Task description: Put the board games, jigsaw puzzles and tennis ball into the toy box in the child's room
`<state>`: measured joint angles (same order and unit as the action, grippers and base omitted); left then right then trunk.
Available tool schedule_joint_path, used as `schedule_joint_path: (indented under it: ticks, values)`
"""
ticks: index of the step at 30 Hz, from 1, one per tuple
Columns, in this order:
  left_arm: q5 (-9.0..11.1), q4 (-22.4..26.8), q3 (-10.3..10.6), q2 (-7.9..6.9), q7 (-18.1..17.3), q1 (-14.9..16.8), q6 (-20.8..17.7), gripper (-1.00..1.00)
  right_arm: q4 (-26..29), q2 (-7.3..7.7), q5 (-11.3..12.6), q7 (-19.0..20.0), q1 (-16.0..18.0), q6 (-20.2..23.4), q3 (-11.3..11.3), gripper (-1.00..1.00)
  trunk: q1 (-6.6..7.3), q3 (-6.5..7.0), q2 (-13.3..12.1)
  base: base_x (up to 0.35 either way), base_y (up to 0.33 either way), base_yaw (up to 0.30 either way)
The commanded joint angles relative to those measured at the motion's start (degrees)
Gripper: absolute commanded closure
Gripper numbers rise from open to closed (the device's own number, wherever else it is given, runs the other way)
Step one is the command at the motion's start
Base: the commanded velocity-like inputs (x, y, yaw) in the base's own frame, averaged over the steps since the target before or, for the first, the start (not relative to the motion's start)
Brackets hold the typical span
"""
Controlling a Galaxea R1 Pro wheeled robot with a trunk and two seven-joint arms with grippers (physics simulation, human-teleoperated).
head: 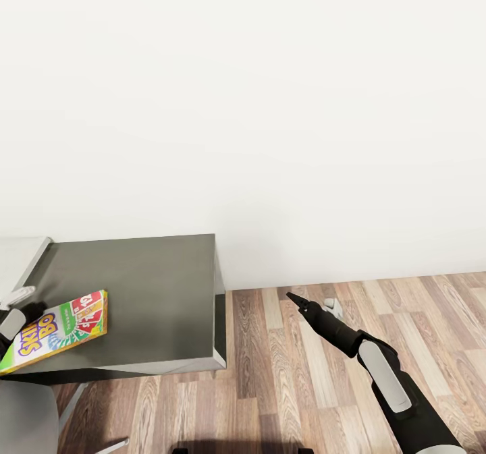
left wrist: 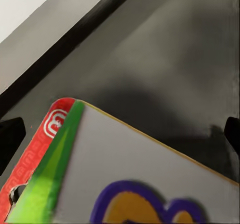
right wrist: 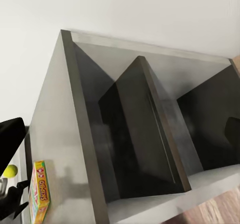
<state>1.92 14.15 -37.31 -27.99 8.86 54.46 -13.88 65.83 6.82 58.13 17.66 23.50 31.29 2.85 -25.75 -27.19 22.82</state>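
Note:
A green-edged board game (head: 57, 332) lies on the low cabinet's dark grey top (head: 155, 292), near its front left corner. My left gripper (head: 20, 309) hovers at the game's left end. In the left wrist view its fingers stand wide apart over the printed cover (left wrist: 140, 179), so it is open. The right wrist view shows the same board game (right wrist: 39, 191) and, beside it, the tennis ball (right wrist: 10, 171). My right gripper (head: 295, 299) hangs open and empty over the wood floor, right of the cabinet. The jigsaw puzzles and the bed are out of view.
A pale grey surface (head: 20, 258) meets the cabinet at the far left; I cannot tell whether it is the table or the toy box. The cabinet has open dark compartments (right wrist: 140, 144). A white wall stands behind, and wood floor (head: 283, 386) spreads to the right.

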Motion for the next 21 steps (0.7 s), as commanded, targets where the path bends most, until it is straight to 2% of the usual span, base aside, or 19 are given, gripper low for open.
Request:
schedule_joint_path:
  ticks: [1, 6, 14, 21]
  values:
    - [0.2, 0.08, -0.04, 0.02, -0.23, 0.03, -0.3, -1.0, 0.01, 0.04, 0.23, 0.01, 0.02, 0.18, 0.05, -1.0, -0.03, -0.08, 0.09, 0.0, 0.0, 0.0]
    - [0.19, 0.15, -0.04, 0.12, -1.78, 0.03, -0.35, -1.0, 0.01, -0.02, 0.23, 0.01, 0.03, 0.18, 0.05, -1.0, -0.03, -0.08, 0.09, 0.0, 0.0, 0.0]
    - [0.34, 0.26, -0.12, 0.13, -2.25, 0.03, -0.8, -1.0, 0.0, 0.03, 0.23, 0.01, 0.04, 0.18, 0.05, -1.0, -0.03, -0.08, 0.09, 0.0, 0.0, 0.0]
    - [2.94, 0.38, -1.7, 0.03, -2.19, 0.03, -2.27, -1.0, 0.02, 0.11, 0.23, 0.01, 0.03, 0.18, 0.05, -1.0, -0.03, -0.08, 0.09, 0.0, 0.0, 0.0]
